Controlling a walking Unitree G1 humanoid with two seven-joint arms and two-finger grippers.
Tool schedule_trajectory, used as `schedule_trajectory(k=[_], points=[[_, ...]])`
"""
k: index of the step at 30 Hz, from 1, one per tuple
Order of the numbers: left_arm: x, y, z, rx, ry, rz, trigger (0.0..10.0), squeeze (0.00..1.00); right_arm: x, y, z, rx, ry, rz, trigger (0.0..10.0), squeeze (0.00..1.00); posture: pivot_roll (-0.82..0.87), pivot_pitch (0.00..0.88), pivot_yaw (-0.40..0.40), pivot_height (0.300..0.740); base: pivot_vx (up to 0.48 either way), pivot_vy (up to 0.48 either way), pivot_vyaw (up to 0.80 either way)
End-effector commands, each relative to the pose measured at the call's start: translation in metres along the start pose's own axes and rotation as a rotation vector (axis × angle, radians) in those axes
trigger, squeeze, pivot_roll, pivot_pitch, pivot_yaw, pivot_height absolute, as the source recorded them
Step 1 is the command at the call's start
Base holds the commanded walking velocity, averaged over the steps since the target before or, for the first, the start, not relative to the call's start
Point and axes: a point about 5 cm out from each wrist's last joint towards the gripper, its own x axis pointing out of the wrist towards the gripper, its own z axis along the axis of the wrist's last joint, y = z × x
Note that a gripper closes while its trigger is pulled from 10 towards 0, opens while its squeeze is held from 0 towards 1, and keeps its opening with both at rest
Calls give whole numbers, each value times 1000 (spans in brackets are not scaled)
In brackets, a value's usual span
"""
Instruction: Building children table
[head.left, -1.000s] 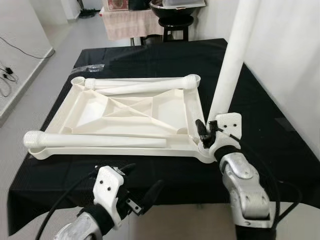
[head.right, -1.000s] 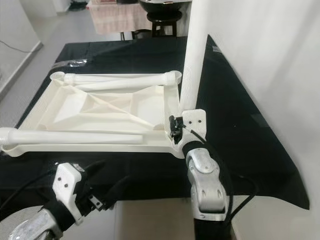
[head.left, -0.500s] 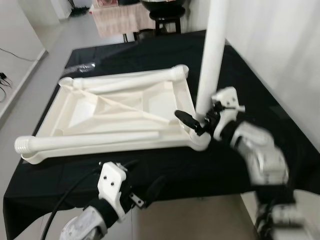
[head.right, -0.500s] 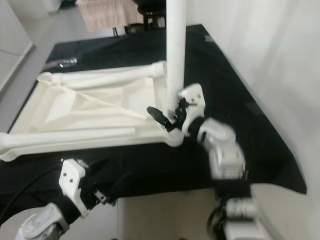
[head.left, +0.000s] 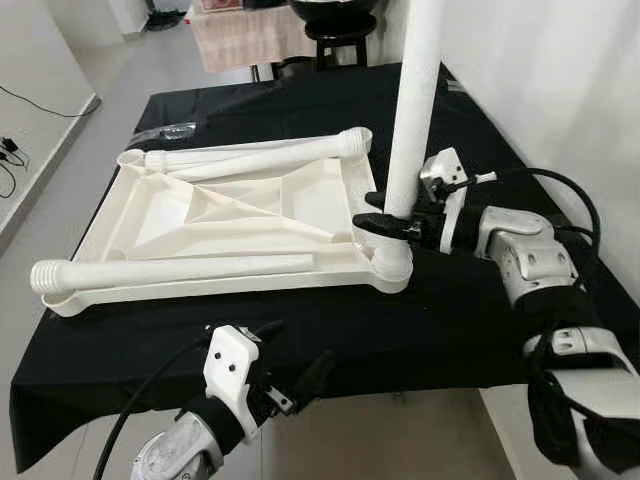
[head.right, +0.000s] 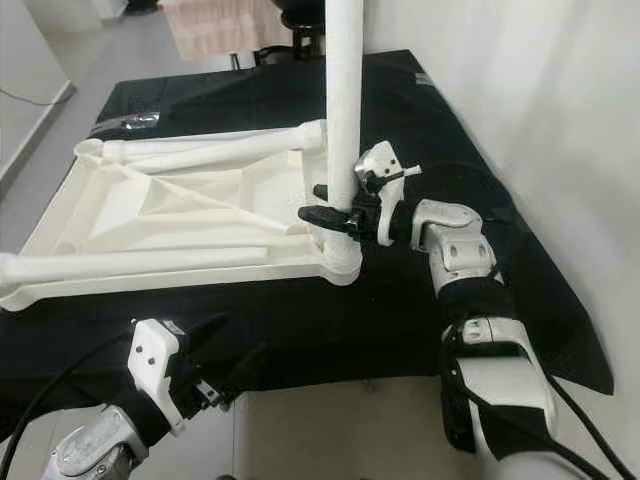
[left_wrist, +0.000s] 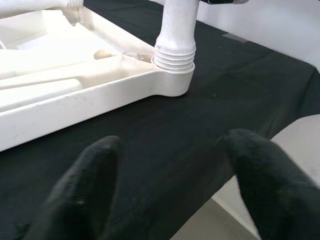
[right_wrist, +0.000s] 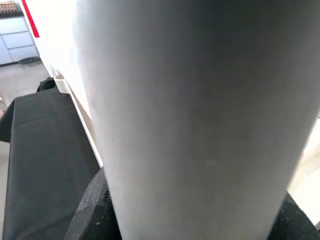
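Right claw (head.left: 385, 222) clenched low round the upright leg (head.left: 413, 100) in the tray's near right corner socket (head.left: 391, 265), left claw (left_wrist: 170, 170) hanging open nearby.

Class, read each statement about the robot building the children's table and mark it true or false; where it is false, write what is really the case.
1. The right gripper grips the upright leg. True.
2. The tabletop lies upside down on a black cloth. True.
3. The left gripper holds a leg. False: it is open, holding nothing, at the table's near edge.
4. All legs stand upright. False: two loose legs lie on the tabletop.
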Motion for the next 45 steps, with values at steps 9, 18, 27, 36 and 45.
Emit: schedule_trajectory(k=[9, 18, 27, 36, 45], points=[[1, 5, -8, -5, 11, 9, 0, 0, -16, 26, -55, 129, 154, -117, 0, 0, 38, 67, 29, 740, 0, 0, 0], [6, 17, -13, 3, 15, 31, 10000, 0, 6, 100, -97, 342, 230, -875, 0, 0, 25, 27, 52, 740, 0, 0, 0], [15, 26, -19, 5, 7, 61, 10000, 0, 22, 76, -86, 309, 179, -794, 10000, 1000, 35, 0, 26, 740, 0, 0, 0], [26, 30, -24, -7, 0, 54, 10000, 0, 28, 38, -31, 120, -44, -297, 10000, 0, 41, 0, 12, 740, 0, 0, 0], [33, 31, -26, -13, -3, 48, 10000, 0, 26, 27, -33, 38, 80, -33, 10000, 0, 66, 0, 2, 740, 0, 0, 0]])
